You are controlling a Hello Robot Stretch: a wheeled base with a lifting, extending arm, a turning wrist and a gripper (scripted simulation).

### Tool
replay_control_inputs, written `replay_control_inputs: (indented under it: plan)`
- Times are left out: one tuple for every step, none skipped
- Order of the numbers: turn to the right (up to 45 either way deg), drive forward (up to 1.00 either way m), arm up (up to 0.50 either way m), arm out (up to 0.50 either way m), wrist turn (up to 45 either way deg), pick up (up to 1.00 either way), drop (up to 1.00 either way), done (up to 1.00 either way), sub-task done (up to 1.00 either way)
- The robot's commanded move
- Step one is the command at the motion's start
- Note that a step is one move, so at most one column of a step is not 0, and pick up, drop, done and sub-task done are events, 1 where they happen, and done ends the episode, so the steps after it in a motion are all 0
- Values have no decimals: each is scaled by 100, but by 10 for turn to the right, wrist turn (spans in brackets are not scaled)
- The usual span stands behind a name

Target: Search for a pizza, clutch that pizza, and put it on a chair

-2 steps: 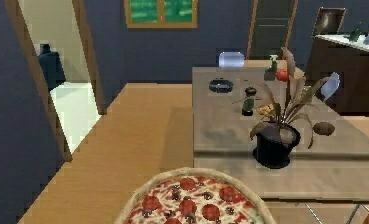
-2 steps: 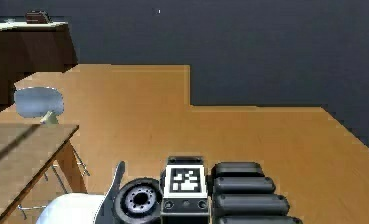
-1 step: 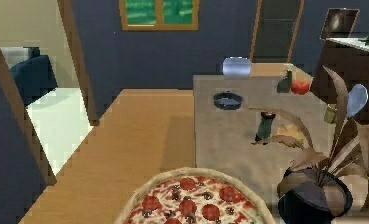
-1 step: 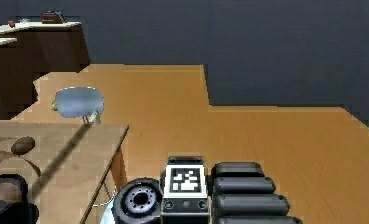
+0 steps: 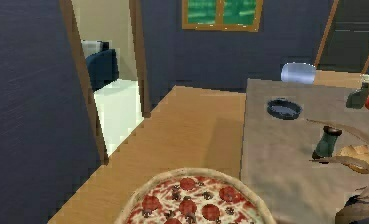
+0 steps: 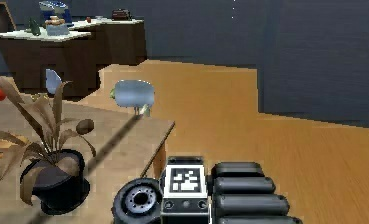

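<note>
The gripper [image 6: 140,203] is a dark body near 6 o'clock in the arm side view, its far end not made out, so I cannot tell whether it holds anything. The pizza [image 5: 192,203] lies at 6 o'clock in the forward view, by the grey table [image 5: 282,150]. It is probably light, limp and greasy, so it is best gripped at the crust rim and kept level.
</note>
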Motion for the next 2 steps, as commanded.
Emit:
replay_control_inputs:
  plan:
    - [0, 0, 0, 18, 0, 0, 0, 0, 0]
    - [0, 0, 0, 0, 450, 0, 0, 0, 0]
